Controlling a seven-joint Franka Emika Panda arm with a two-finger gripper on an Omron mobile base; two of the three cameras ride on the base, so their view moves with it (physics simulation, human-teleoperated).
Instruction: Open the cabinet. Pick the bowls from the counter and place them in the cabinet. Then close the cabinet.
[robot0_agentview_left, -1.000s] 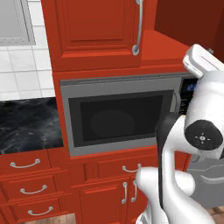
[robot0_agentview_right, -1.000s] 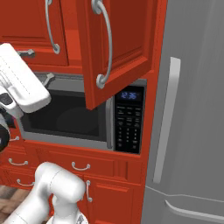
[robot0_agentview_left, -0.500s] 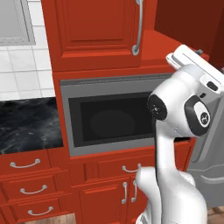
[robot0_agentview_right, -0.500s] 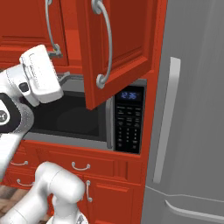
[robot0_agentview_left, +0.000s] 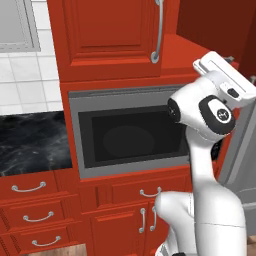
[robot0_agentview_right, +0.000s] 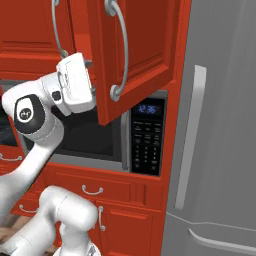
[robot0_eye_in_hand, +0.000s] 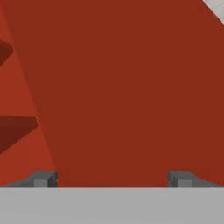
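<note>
The red cabinet's left door is shut, its silver handle hanging near its right edge. The right door stands swung open towards me, its curved handle on the outer face. My white hand is raised just left of that open door's edge, above the microwave. In the hand view my gripper is open, its fingertips wide apart with nothing between them, facing a flat red surface close ahead. A stretch of black marble counter lies at the left. The bowls are out of view.
A built-in microwave sits under the cabinet, its control panel beside the door. A grey fridge with a long handle stands to the right. Red drawers run below the counter.
My arm has straightened upward and my hand has swung sideways, closer to the edge of the open right door. The doors have not moved. The gripper stays open.
</note>
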